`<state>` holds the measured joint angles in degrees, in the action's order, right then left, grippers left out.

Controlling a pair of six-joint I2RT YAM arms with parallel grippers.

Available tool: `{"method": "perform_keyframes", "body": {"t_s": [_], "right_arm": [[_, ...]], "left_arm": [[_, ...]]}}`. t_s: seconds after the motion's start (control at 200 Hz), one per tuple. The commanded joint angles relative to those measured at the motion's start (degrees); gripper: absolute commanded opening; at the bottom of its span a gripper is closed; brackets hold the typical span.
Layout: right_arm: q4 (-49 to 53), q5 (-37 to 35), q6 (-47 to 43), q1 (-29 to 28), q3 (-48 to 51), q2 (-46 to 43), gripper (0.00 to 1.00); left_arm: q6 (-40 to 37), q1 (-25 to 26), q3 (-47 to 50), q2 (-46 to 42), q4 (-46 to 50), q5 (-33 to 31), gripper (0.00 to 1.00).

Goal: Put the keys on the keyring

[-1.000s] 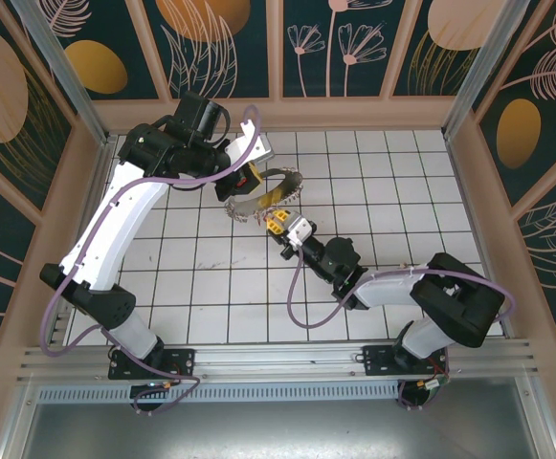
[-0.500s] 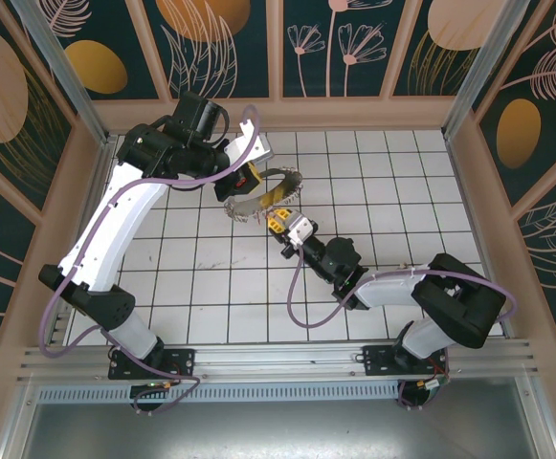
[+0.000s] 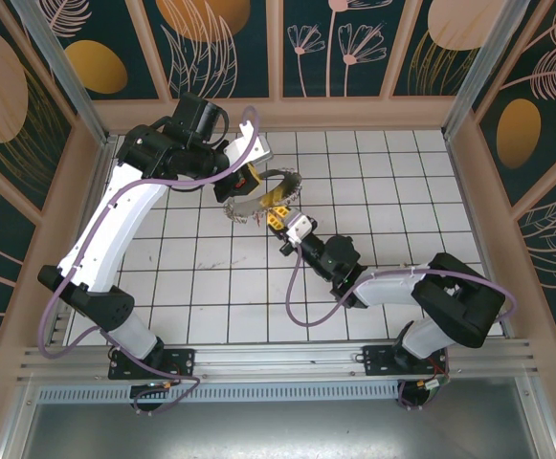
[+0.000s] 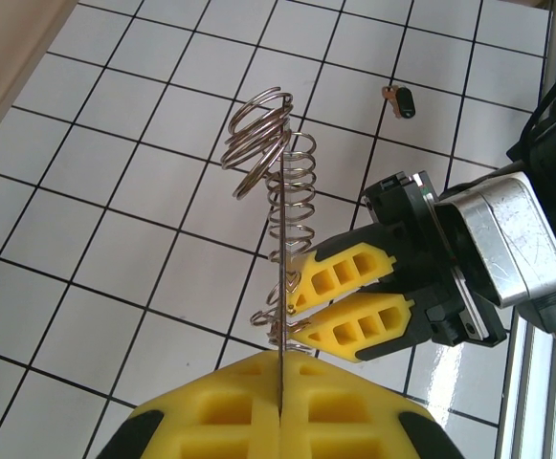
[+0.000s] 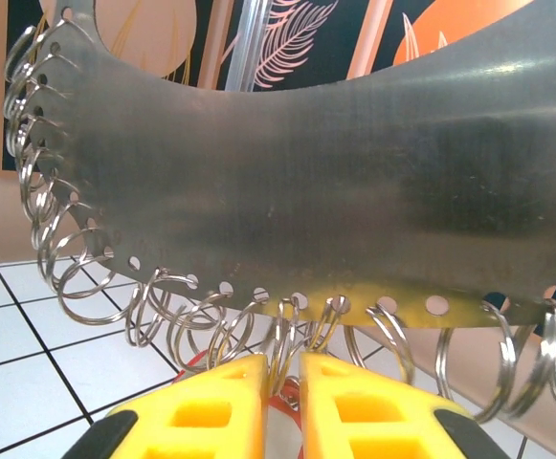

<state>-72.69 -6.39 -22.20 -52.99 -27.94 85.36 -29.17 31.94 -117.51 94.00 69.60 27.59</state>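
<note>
The white tiled table [image 3: 211, 277] spreads under both arms. The broad silvery metal keyring [image 5: 287, 191], fringed with small split rings [image 5: 86, 287], is held edge-up above the tiles, just toward 12 o'clock of the table's centre. The left gripper [image 4: 280, 382] is clenched on its 11 o'clock edge. At its 5 o'clock edge, the right gripper [image 5: 282, 368] is part open at the rings.

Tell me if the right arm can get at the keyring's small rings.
Probably yes: the left end effector holds the keyring up, and the right end effector sits right at its rings, with nothing between.
</note>
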Motion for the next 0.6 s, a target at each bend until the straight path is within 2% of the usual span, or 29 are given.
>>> {"method": "perform_keyframes", "body": {"t_s": [0.0,0.596], "right_arm": [[-2.6,0.9,-0.3,-0.4,-2.0,0.7,0.13],[-3.3,-1.2,2.0,-1.2,0.2,0.1,0.16]], "left_arm": [[0.0,0.4,0.3,-1.7,-0.7,0.3,0.03],[0.2,0.4,0.4,-1.8,-1.0,-0.3,0.04]]}}
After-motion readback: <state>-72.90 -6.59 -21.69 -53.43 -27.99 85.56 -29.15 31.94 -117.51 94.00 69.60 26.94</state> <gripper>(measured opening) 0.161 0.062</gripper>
